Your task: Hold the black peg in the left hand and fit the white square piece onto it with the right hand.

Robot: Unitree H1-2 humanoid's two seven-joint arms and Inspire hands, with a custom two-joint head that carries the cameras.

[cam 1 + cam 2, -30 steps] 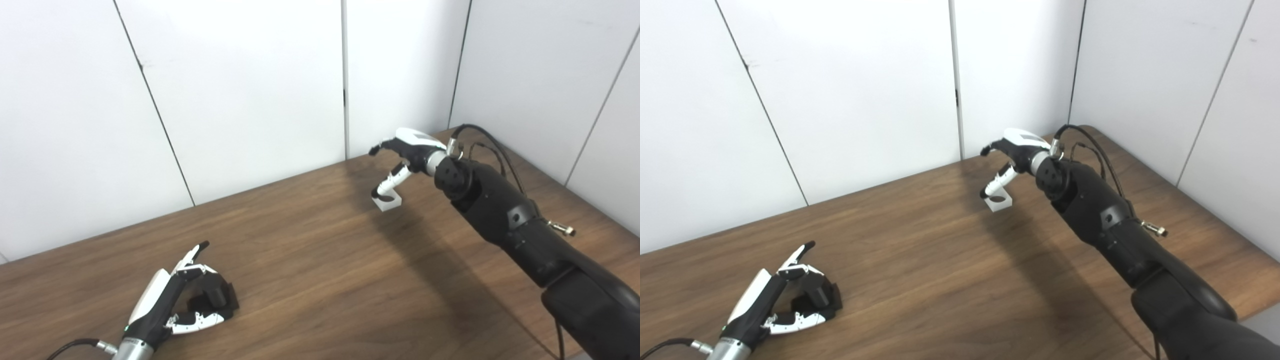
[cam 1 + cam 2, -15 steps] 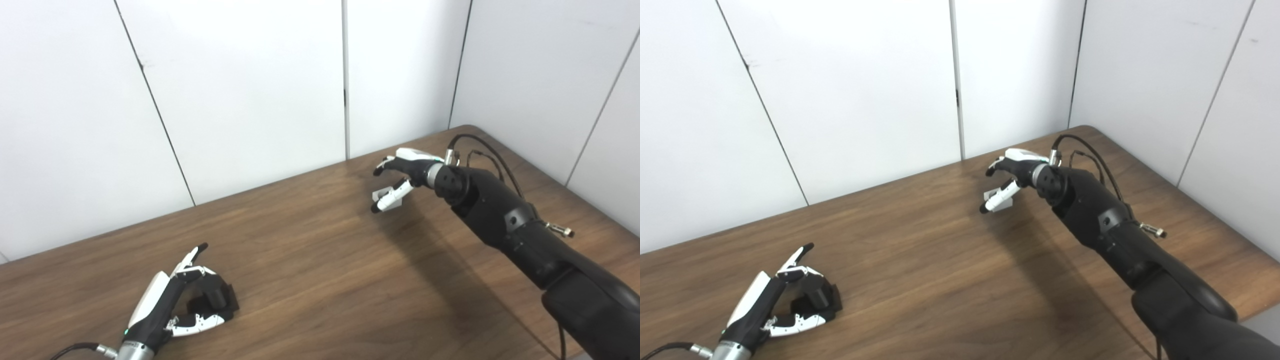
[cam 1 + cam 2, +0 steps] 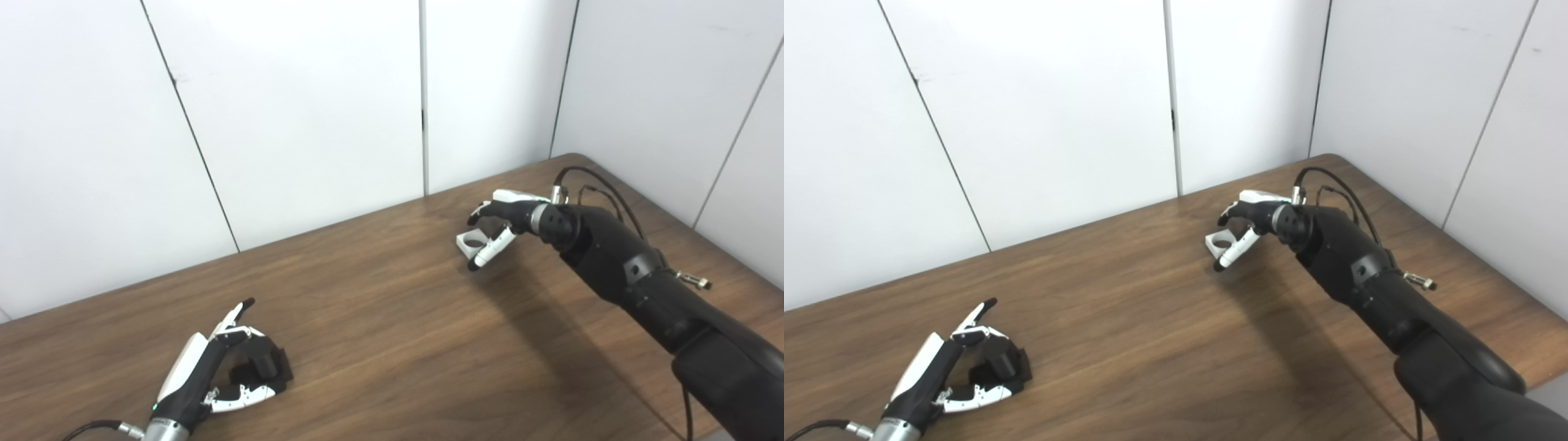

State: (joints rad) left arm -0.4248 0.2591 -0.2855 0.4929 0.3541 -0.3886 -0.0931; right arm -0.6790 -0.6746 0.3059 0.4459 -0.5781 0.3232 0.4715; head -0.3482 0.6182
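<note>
The black peg (image 3: 264, 362) lies on the wooden table (image 3: 380, 331) at the near left. My left hand (image 3: 205, 367) rests beside it, cupped loosely: curled fingers over the peg's far side, thumb along its near side, one finger pointing straight out. The white square piece (image 3: 470, 242), with a round hole in it, lies flat at the far right. My right hand (image 3: 503, 222) hovers low over it, open, with fingers behind the piece and the thumb (image 3: 487, 255) just in front and to its right. Neither object is lifted.
White wall panels (image 3: 306, 110) close off the table at the back and right. The table's rounded far right corner (image 3: 572, 158) lies just behind the right hand. My black right arm (image 3: 643, 288) stretches across the table's right side.
My right hand has dropped from above the white piece down to table level and swung its thumb to the piece's front. The piece has hardly moved. The left hand and peg are still.
</note>
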